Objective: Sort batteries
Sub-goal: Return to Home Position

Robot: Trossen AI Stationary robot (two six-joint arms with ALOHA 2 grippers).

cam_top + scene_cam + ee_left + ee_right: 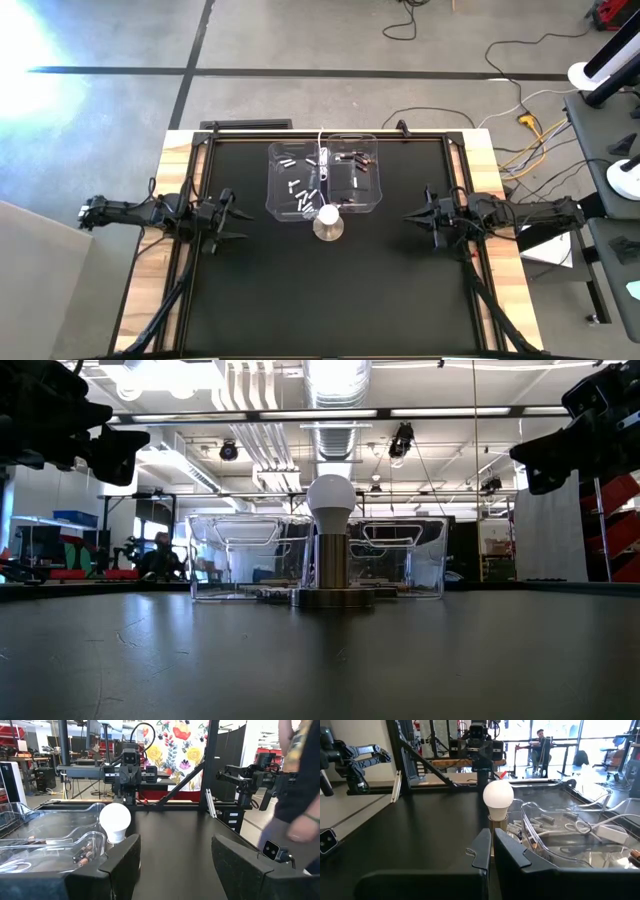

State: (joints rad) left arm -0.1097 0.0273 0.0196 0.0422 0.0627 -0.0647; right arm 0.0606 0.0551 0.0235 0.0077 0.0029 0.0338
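Note:
Two clear plastic bins stand side by side at the table's far middle. The left bin (288, 152) holds several silvery-white batteries (300, 186). The right bin (372, 142) holds several dark batteries (352, 160). My left gripper (236, 215) hovers open over the mat to the left of the bins, its fingers wide apart in the left wrist view (175, 865). My right gripper (408, 217) hovers shut to the right of the bins, its fingertips together in the right wrist view (490, 851). Both point toward the table's middle and hold nothing.
A white bulb on a round metal base (328, 222) stands just near of the bins, between the two grippers; its white cable (322, 160) runs back between the bins. Black mat lies bare on the near half (320, 300). A person (300, 775) stands past the table's near side.

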